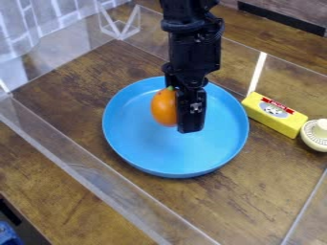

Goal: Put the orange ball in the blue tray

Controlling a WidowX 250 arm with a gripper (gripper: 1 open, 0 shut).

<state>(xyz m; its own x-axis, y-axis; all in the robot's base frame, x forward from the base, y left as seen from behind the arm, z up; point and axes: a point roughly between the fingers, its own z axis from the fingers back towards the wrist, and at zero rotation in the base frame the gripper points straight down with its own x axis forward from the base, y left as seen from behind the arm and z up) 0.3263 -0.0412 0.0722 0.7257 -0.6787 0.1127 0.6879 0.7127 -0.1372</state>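
Small round orange ball [163, 107] clamped in black gripper [175, 108] over big blue plastic tray [128, 144]; prob. light, smooth, rolls (hold across widest pt).

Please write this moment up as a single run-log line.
gripper: shut on orange ball | position: low over blue tray interior | ball: not released | nearby: yellow box

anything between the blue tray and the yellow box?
Nothing: the rim of the round blue plastic tray is right up against the small yellow box, in the camera view.

Soft even light, slight blur
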